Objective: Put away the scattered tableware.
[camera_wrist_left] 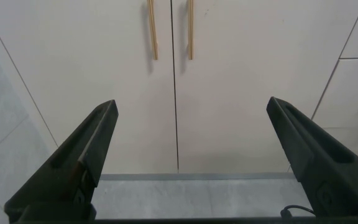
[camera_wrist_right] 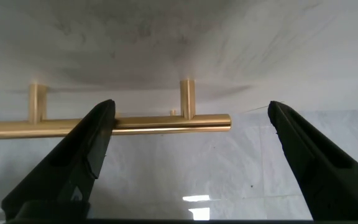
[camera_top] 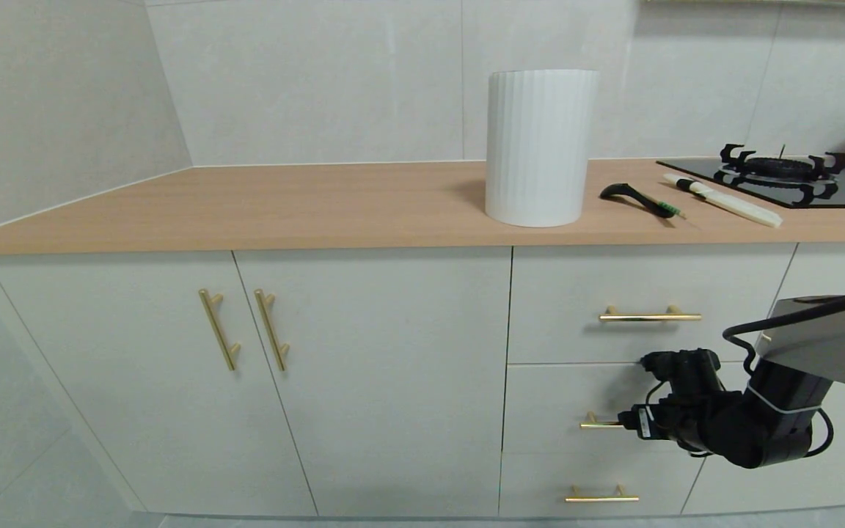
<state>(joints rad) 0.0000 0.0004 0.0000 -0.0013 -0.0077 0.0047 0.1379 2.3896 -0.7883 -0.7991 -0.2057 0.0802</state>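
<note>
On the wooden counter in the head view lie a black-handled utensil and a long cream-coloured knife, both to the right of a tall white ribbed container. My right gripper is low in front of the drawers, at the middle drawer's gold handle. Seen from the right wrist, the gripper is open, with that handle close ahead between the fingers and untouched. My left gripper is open and empty, facing the cupboard doors.
A black hob with pan supports fills the counter's right end. Three drawers are stacked below it, all shut, with the top handle and the bottom handle. Two shut doors with vertical gold handles stand on the left.
</note>
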